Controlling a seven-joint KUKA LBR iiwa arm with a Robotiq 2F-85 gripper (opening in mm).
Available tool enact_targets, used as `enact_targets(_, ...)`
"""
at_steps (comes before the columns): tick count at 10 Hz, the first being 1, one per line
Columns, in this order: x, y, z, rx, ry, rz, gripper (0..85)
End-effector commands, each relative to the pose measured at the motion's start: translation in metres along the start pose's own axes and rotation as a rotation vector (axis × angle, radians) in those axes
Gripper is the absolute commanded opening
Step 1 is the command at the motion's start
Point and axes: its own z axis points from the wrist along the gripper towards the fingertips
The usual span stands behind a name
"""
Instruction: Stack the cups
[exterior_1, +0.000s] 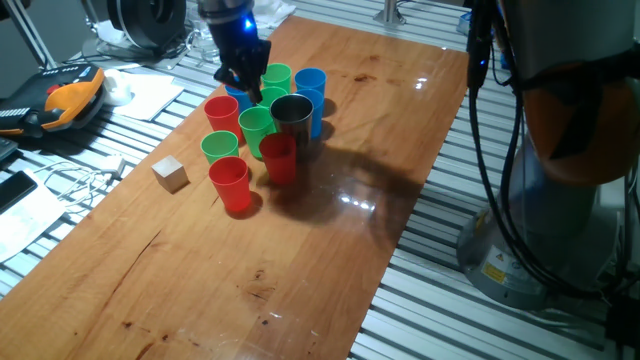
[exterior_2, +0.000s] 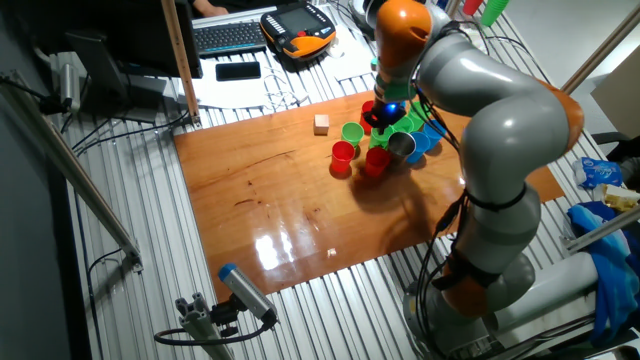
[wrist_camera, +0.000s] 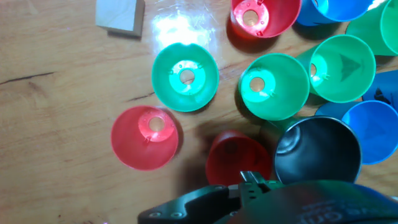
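Note:
The cups stand in a tight cluster on the wooden table. In the hand view I see two green cups, a third green one, red cups, the steel cup and blue cups. In one fixed view, the steel cup stands beside a blue cup and behind a red cup. My gripper hangs just above the back of the cluster, fingers shut and empty. It also shows in the other fixed view.
A small pale wooden cube lies left of the cups, also in the hand view. An orange pendant, cables and papers lie off the table's left edge. The robot base and cables stand at the right.

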Motion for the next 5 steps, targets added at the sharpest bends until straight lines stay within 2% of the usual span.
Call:
enact_targets(1, -0.001, 0.000, 0.003, 0.004, 0.013, 0.000, 0.0)
enact_targets(2, -0.004, 0.001, 0.008, 0.000, 0.023, 0.011, 17.0)
enact_targets(4, -0.006, 0.004, 0.031, 0.004, 0.024, 0.034, 17.0)
enact_targets(5, -0.006, 0.005, 0.044, -0.005, 0.016, 0.042, 17.0)
